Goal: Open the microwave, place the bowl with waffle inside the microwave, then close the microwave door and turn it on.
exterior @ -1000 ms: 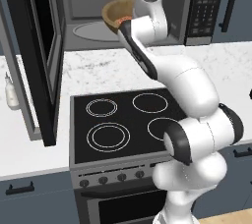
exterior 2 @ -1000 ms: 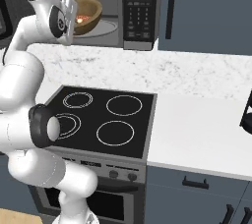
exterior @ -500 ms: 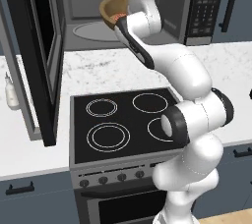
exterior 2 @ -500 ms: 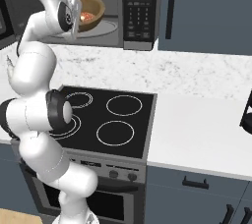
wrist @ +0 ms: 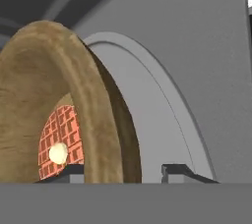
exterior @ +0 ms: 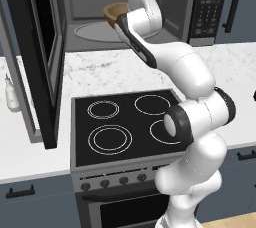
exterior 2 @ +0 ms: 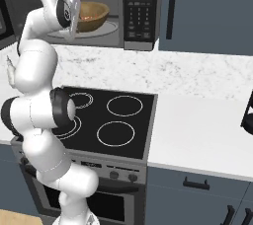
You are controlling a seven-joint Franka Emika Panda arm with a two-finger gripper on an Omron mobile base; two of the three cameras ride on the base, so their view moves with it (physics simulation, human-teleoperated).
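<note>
The microwave (exterior: 210,7) stands open, and the microwave door (exterior: 45,57) is swung out to the left. Inside, the brown bowl with waffle (exterior: 114,12) (exterior 2: 94,16) is just above the round glass turntable (wrist: 157,110). In the hand view the bowl (wrist: 54,100) fills the left side, with the reddish waffle (wrist: 61,139) at its bottom. My gripper (wrist: 128,171) straddles the bowl's near rim, one finger inside and one outside. Its jaws stand apart, with a gap showing beside the rim. In the base views my gripper (exterior 2: 74,9) reaches into the microwave mouth beside the bowl.
A black four-ring stove (exterior: 125,127) sits below the microwave. A small white bottle (exterior: 11,97) stands on the left counter behind the open door. A dark object (exterior 2: 247,115) is at the right edge of the marble counter (exterior 2: 197,71).
My arm has stretched further toward the microwave, taking the bowl a little deeper over the turntable. The jaws have widened off the rim.
</note>
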